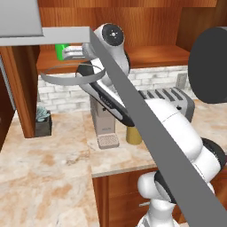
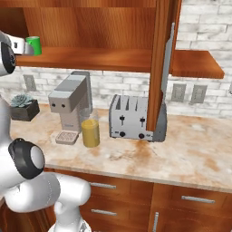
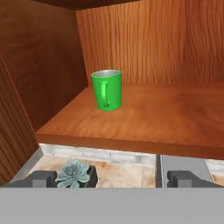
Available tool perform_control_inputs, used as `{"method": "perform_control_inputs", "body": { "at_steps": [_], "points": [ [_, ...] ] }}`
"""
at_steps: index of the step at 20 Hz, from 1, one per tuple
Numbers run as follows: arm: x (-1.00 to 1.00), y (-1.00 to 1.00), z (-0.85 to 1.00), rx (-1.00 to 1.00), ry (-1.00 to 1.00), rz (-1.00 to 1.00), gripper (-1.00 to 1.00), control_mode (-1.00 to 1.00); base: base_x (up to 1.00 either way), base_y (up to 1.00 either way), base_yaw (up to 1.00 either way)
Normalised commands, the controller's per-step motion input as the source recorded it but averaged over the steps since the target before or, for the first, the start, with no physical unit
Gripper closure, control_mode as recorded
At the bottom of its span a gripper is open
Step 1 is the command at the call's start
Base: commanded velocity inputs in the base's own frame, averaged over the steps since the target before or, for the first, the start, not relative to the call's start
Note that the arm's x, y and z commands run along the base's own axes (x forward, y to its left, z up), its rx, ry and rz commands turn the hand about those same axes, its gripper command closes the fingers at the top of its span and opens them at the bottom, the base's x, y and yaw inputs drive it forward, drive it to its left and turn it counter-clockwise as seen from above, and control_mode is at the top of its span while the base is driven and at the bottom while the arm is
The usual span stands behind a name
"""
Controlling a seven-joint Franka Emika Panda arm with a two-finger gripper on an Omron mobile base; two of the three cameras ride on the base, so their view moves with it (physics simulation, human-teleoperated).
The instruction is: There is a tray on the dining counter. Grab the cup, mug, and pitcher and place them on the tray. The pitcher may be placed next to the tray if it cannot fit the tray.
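The marbled counter runs along the brick wall under a wooden shelf, and on it, from largest to smaller, stand a silver toaster, a grey coffee machine, the glass pitcher of amber liquid just beside the machine's drip plate, and a small potted succulent at the far left. The white arm is raised toward the shelf, and the step in hand looks like the reach for the mug: the green mug stands upright on the shelf near its left wall and well back from the front edge, with its handle turned toward the hand camera. The gripper hangs just in front of the shelf's edge and a little above the board, its fingers spread as wide as they go and holding nothing; the mug is well apart from them. The next move, as I judge it, calls for pushing the hand forward until the fingers straddle the mug's body, and only then closing; the handle facing the hand could foul a finger, so a slight offset or roll may help. Pitcher and cup would follow; neither the tray nor the cup can be placed from here.
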Motion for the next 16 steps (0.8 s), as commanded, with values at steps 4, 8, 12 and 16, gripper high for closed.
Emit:
{"method": "perform_control_inputs", "body": {
  "at_steps": [4,8,12,16],
  "points": [
    [0.23,0.00,0.00,0.00,0.02,0.00,-1.00,-1.00,0.00,0.00,0.00],
    [0.25,0.01,0.00,0.00,0.01,0.00,-1.00,-1.00,0.00,0.00,0.00],
    [0.27,0.10,0.00,0.00,0.00,0.00,-1.00,-1.00,0.00,0.00,0.00],
    [0.25,0.16,-0.01,0.00,0.01,0.00,-1.00,-1.00,0.00,0.00,0.00]
  ]
}}
